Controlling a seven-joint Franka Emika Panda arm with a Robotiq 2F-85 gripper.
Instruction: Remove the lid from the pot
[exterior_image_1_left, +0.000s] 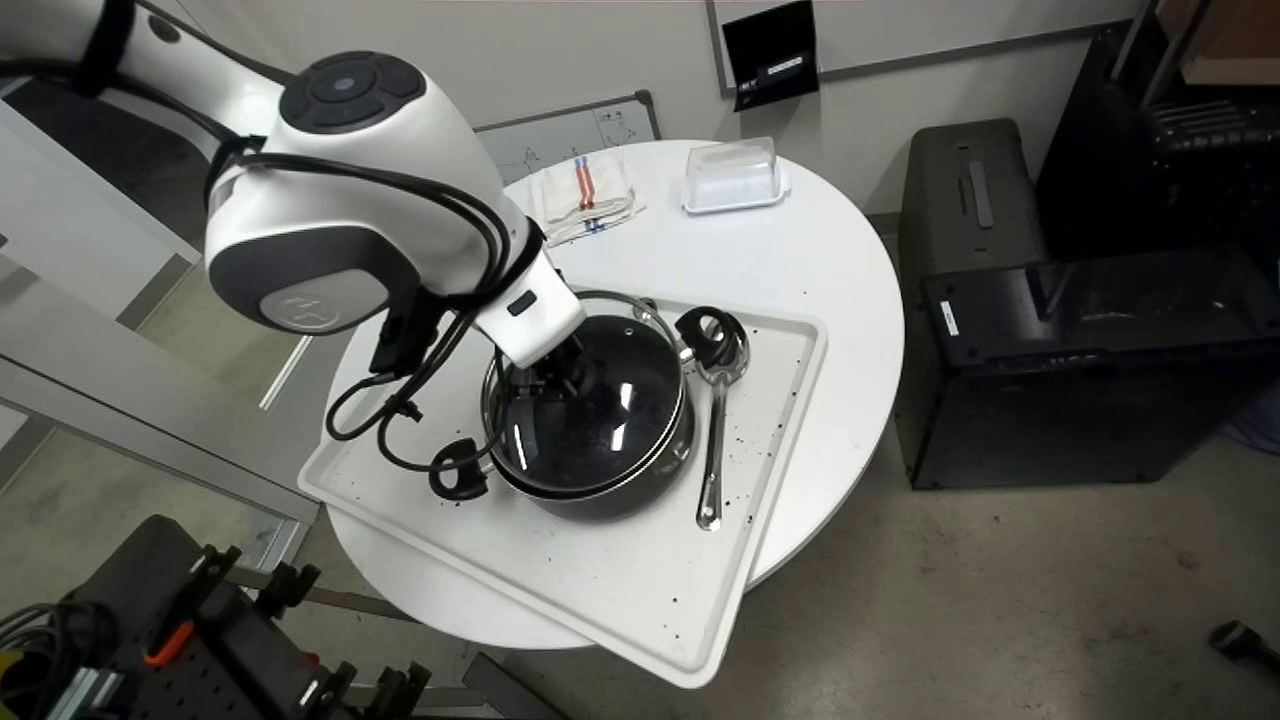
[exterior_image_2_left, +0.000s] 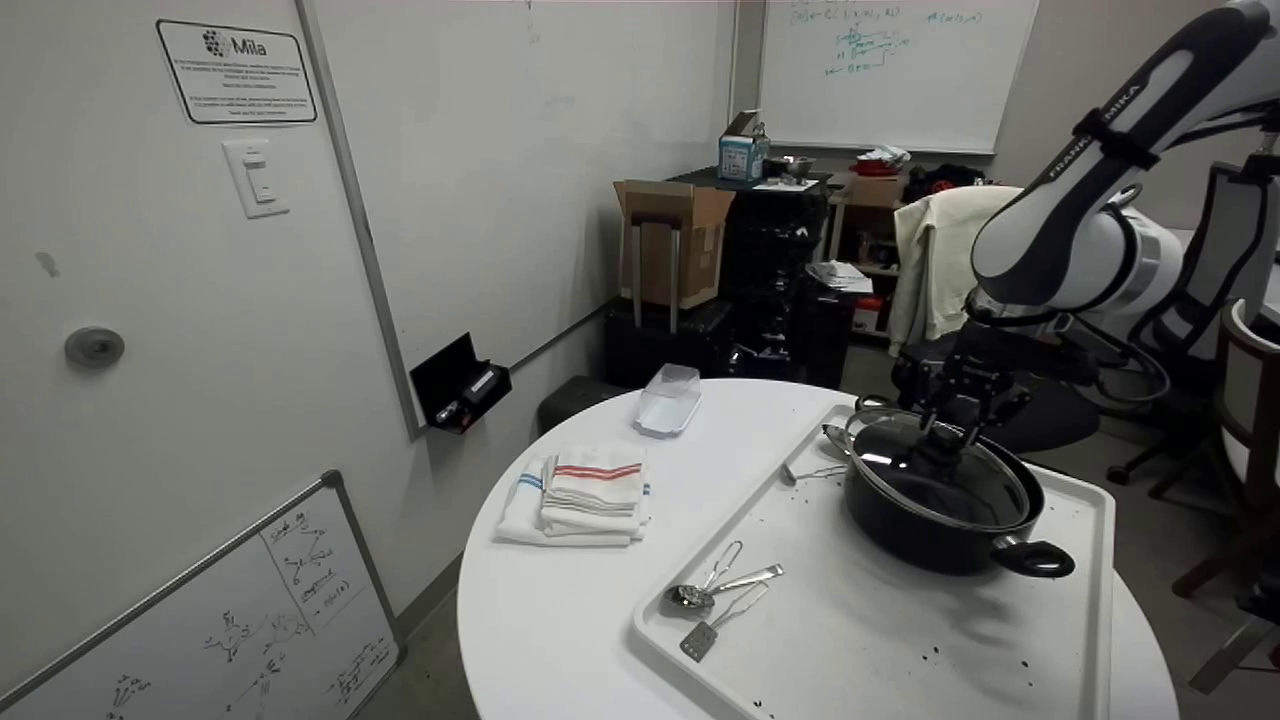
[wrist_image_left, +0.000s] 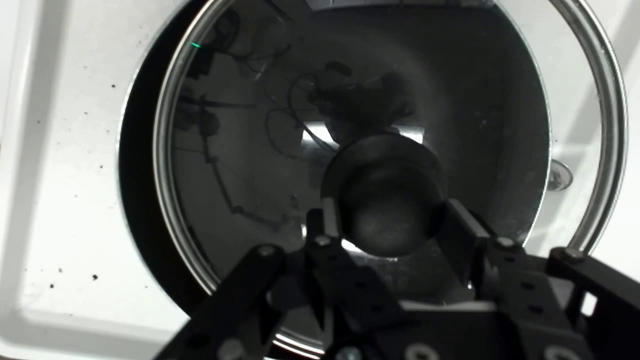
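Observation:
The black pot (exterior_image_1_left: 680, 455) stands on a white tray; it also shows in an exterior view (exterior_image_2_left: 920, 545) and the wrist view (wrist_image_left: 137, 165). The glass lid (wrist_image_left: 260, 165) is off-centre and tilted over the pot, its metal rim overhanging one side. It shows in both exterior views (exterior_image_1_left: 620, 430) (exterior_image_2_left: 900, 470). My gripper (wrist_image_left: 392, 220) points down with its fingers on both sides of the lid's dark knob (wrist_image_left: 387, 200) and appears shut on it. In both exterior views the gripper (exterior_image_1_left: 568, 375) (exterior_image_2_left: 950, 432) is over the lid's middle. In an exterior view, the arm hides part of the lid.
A metal ladle (exterior_image_1_left: 714, 440) lies beside the pot, by one side handle (exterior_image_1_left: 708, 335). Small utensils (exterior_image_2_left: 705, 605) lie near a corner of the rimmed tray (exterior_image_2_left: 860, 640). Folded towels (exterior_image_2_left: 595, 495) and a clear-lidded container (exterior_image_1_left: 735, 178) stand on the round table (exterior_image_1_left: 840, 250).

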